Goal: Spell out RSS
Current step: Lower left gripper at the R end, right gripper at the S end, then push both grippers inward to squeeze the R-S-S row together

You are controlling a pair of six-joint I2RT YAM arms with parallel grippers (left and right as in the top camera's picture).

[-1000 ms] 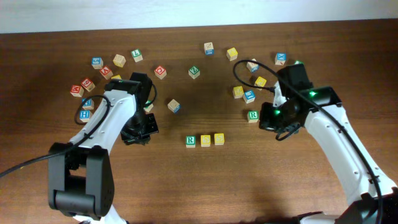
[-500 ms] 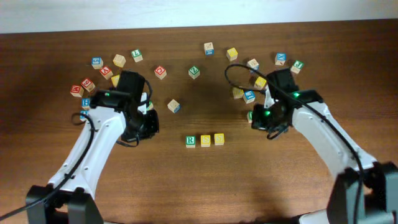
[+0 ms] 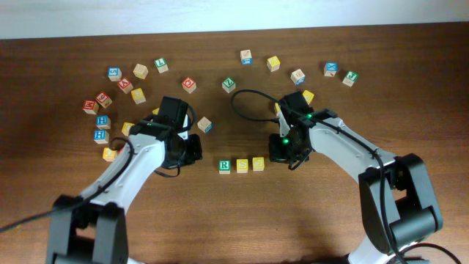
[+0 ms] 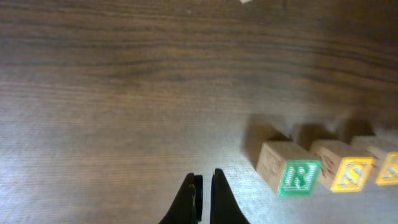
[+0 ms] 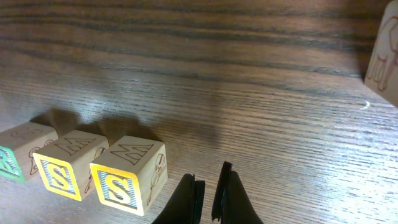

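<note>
Three cubes stand in a row at the table's middle front: the green R cube (image 3: 224, 166), an S cube (image 3: 242, 165) and a second S cube (image 3: 258, 163). My left gripper (image 3: 193, 149) is shut and empty, low over the wood just left of the R cube (image 4: 297, 176); its fingers (image 4: 203, 198) point at bare table. My right gripper (image 3: 279, 151) is shut and empty, just right of the end S cube (image 5: 118, 183); its fingers (image 5: 208, 196) sit beside that cube without touching it. The other S cube (image 5: 59, 174) shows beyond it.
Several other letter cubes lie scattered along the back: a cluster at the left (image 3: 110, 95), a tan cube (image 3: 204, 125) near my left arm, and a group at the back right (image 3: 297, 76). One cube's side (image 5: 385, 56) shows at the right wrist view's edge.
Both arms have swung inward toward the row: the left gripper moved right, the right gripper moved left and forward. The three cubes have not moved.
</note>
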